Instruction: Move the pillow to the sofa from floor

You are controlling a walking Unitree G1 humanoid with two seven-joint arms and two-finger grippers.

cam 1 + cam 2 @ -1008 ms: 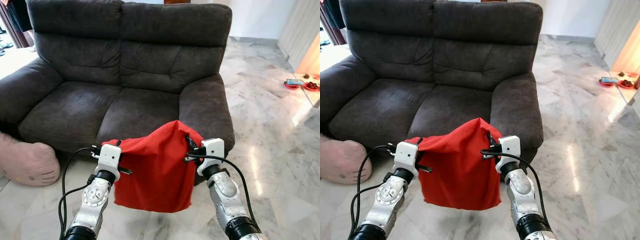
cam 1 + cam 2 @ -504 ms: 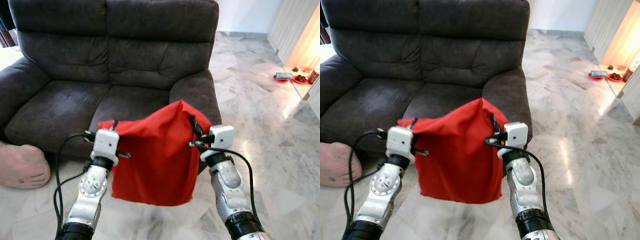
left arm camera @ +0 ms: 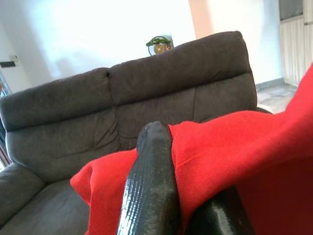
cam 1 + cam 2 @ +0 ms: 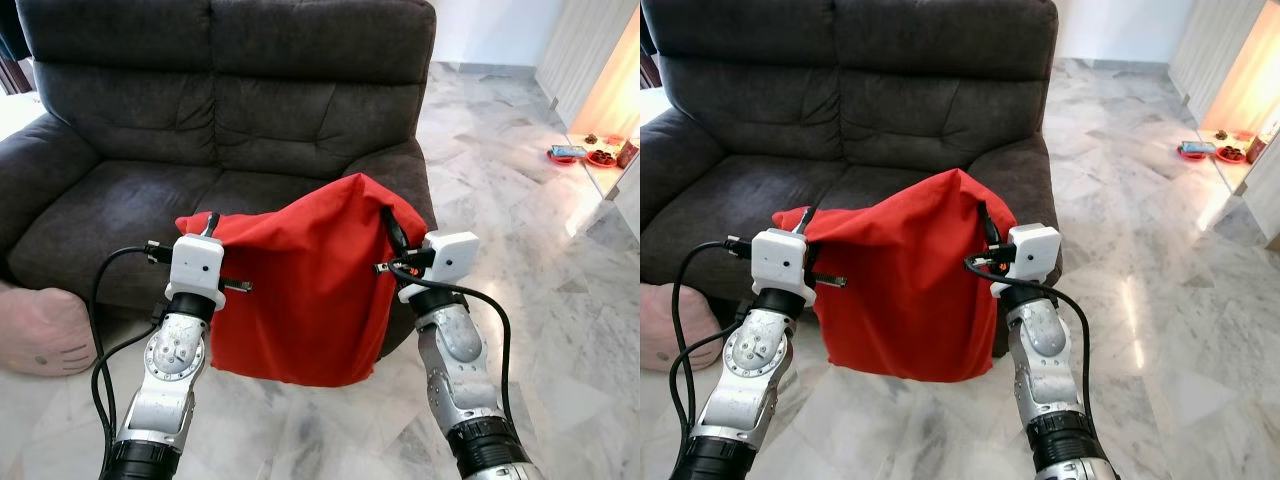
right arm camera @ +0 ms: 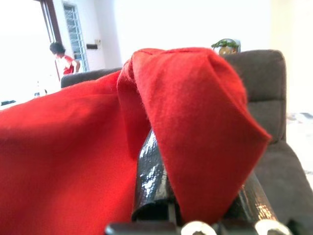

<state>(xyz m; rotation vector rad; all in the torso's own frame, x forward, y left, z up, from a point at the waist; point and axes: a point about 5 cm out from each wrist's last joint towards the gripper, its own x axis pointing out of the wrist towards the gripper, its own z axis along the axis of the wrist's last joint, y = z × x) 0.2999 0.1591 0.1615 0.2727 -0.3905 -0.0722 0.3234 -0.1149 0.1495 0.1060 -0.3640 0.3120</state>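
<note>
The red pillow (image 4: 300,290) hangs in the air between the two hands, in front of the dark grey two-seat sofa (image 4: 230,140) and clear of the marble floor (image 4: 560,300). The left hand (image 4: 207,227) has its black fingers (image 3: 151,181) closed on the pillow's upper corner at about 10 o'clock of the cloth, the red fabric bunched between them. The right hand (image 4: 392,232) is clamped on the opposite upper corner at about 2 o'clock, where the fabric folds over its fingers (image 5: 154,181) into a peak. The pillow's body sags below both hands toward 6 o'clock, its lower edge hanging in front of the sofa's front edge and near the sofa's armrest (image 4: 395,185) at 3 o'clock of the pillow. A pink plush cushion (image 4: 40,335) lies on the floor at 9 o'clock, beside the sofa's base. At 2 o'clock, well apart, small red dishes (image 4: 585,155) sit on the floor by a lit doorway. In the right wrist view a person in a red top (image 5: 62,58) stands far off behind the sofa.
</note>
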